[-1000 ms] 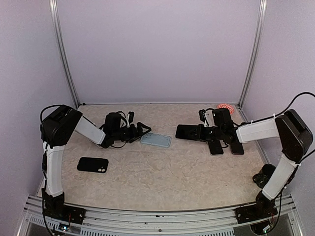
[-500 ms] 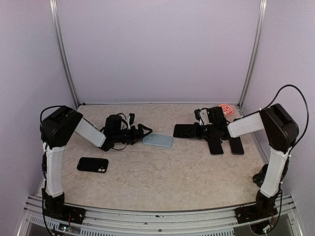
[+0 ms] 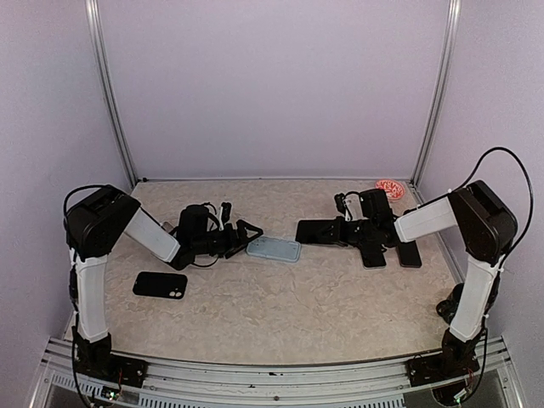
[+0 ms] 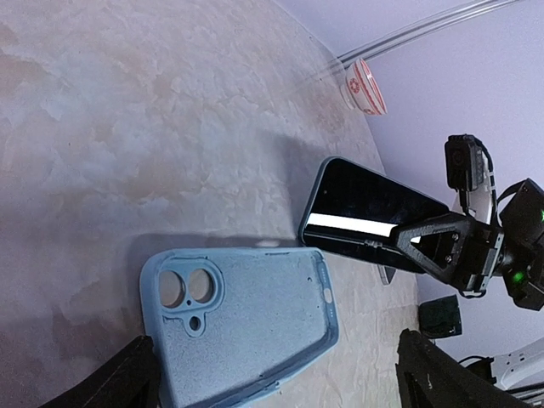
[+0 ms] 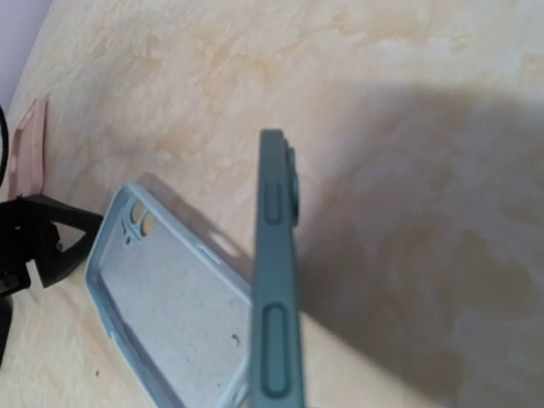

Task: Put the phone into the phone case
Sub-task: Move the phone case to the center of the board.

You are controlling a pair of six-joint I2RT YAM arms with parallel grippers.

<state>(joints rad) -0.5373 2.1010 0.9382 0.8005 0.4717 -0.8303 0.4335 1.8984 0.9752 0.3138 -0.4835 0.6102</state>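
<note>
The light blue phone case (image 3: pixel 274 249) lies open side up on the table, camera holes toward my left gripper (image 3: pixel 246 233). In the left wrist view the case (image 4: pixel 246 327) shows between my open fingers (image 4: pixel 119 382), which stand wide on either side of it. My right gripper (image 3: pixel 350 231) is shut on a dark phone (image 3: pixel 320 230) and holds it low over the table, just right of the case. The right wrist view shows the phone (image 5: pixel 276 280) edge-on, tilted above the case (image 5: pixel 170 314).
A black phone-shaped object (image 3: pixel 160 285) lies at front left. Two more dark phones (image 3: pixel 372 255) (image 3: pixel 410 253) lie under my right arm. A red and white round object (image 3: pixel 390 187) sits at the back right corner.
My right gripper has carried the phone leftward, closer to the case. My left gripper and the case have shifted slightly nearer and to the right.
</note>
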